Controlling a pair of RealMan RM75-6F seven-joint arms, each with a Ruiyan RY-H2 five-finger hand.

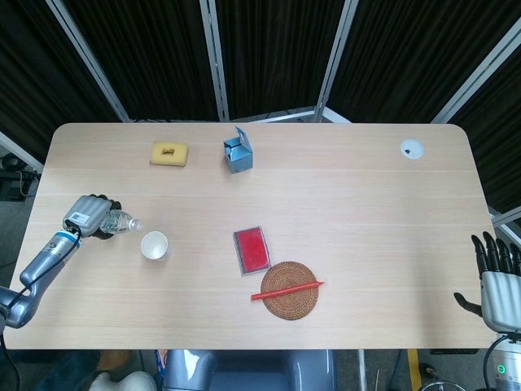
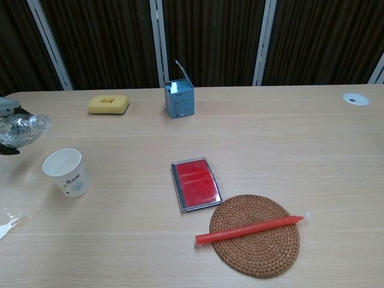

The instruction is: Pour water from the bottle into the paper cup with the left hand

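Observation:
My left hand (image 1: 88,214) grips a clear plastic bottle (image 1: 120,221) at the table's left side. The bottle is tipped over, its open mouth pointing right toward the white paper cup (image 1: 154,245). In the chest view the bottle (image 2: 23,129) hangs up and to the left of the cup (image 2: 66,171), and only a sliver of the left hand (image 2: 7,108) shows at the frame's edge. No water stream is visible. My right hand (image 1: 495,277) hovers off the table's right front corner, fingers apart, holding nothing.
A small water spill (image 2: 8,225) lies left of the cup. Also on the table are a yellow sponge (image 1: 168,153), an open blue carton (image 1: 237,152), a red tin (image 1: 251,249), a red stick (image 1: 286,290) lying across a wicker coaster (image 1: 290,290), and a white grommet (image 1: 412,148).

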